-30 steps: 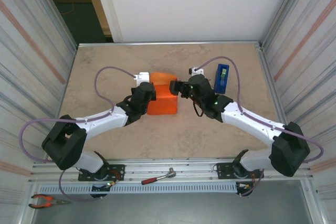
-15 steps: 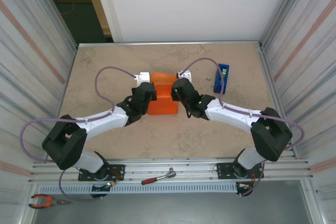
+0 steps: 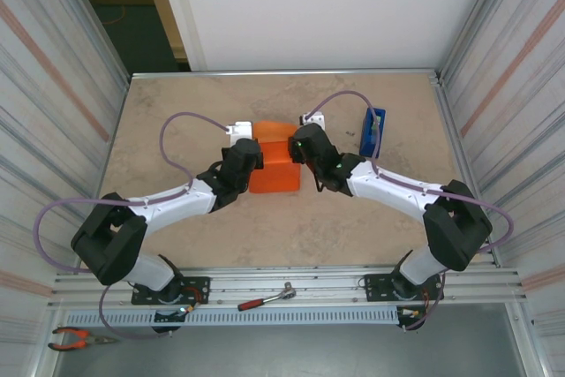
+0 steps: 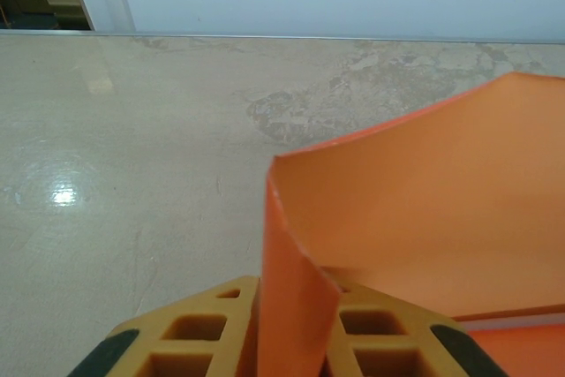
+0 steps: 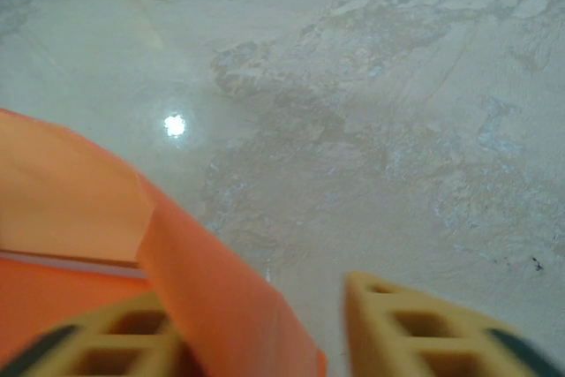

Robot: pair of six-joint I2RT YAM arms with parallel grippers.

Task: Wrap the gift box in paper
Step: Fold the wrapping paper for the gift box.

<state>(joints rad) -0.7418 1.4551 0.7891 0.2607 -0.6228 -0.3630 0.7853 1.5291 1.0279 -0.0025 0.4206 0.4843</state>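
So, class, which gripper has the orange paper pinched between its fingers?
The left gripper: a paper fold is squeezed between its nearly closed fingers. On the right gripper they stand apart.

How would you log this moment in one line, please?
left pincer: shut on paper flap | right pincer: open beside paper's right side | tape dispenser: untouched, apart
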